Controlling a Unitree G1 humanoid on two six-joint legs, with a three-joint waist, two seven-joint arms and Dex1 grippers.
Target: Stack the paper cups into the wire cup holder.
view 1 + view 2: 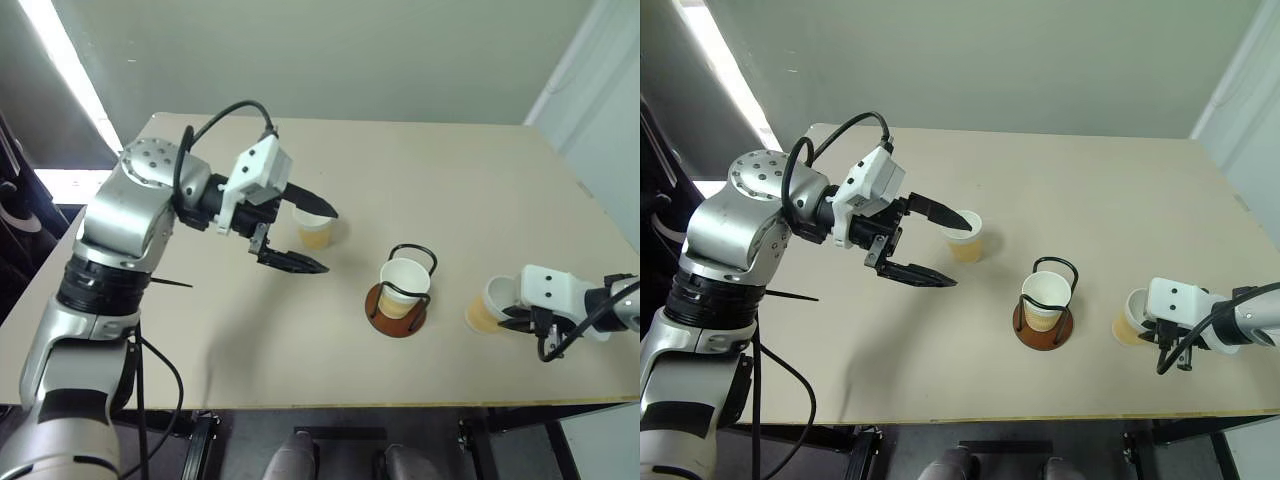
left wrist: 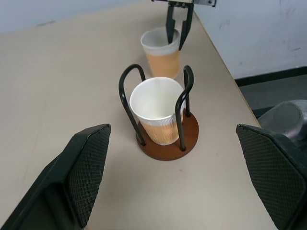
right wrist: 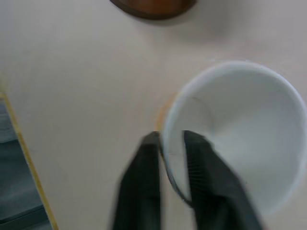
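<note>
Right gripper (image 3: 170,158): jaws closed on the wall of a paper cup (image 1: 487,305), one finger inside the rim, the other outside. This pinch suits lifting the cup upright for stacking.

Wire cup holder (image 1: 397,308): stands on the tabletop (image 1: 480,180) near the right jaws, toward the left arm, with one cup (image 1: 404,285) already seated inside its loops.

Left gripper (image 1: 296,237): jaws wide open, holding nothing. The third cup (image 1: 314,229) stands just past the fingertips, apparently awaiting its turn.

Judgement: one cup stacked, two remaining.
</note>
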